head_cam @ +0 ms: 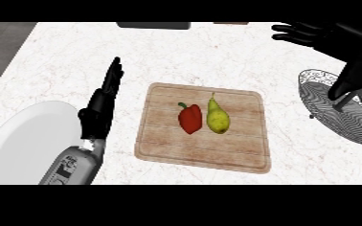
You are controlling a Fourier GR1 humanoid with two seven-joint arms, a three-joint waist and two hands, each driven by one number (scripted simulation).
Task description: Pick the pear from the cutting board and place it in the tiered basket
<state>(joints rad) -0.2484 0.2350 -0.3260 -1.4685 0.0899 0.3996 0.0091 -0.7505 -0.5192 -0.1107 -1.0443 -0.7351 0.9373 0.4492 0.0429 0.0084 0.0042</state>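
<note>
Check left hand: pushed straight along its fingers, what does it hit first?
The left hand points away over the counter, passing left of the cutting board. First in line looks like the dark object at the far edge, though height is unclear.

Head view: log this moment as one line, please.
yellow-green pear: on wooden cutting board, beside red pepper | right hand: open, upper right, near wire tiered basket | left hand: open, resting left of board

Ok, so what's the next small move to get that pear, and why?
Probably bring the right hand across toward the pear. The pear lies untouched on the cutting board, close beside the red pepper, and that hand is open, up by the tiered basket.
</note>
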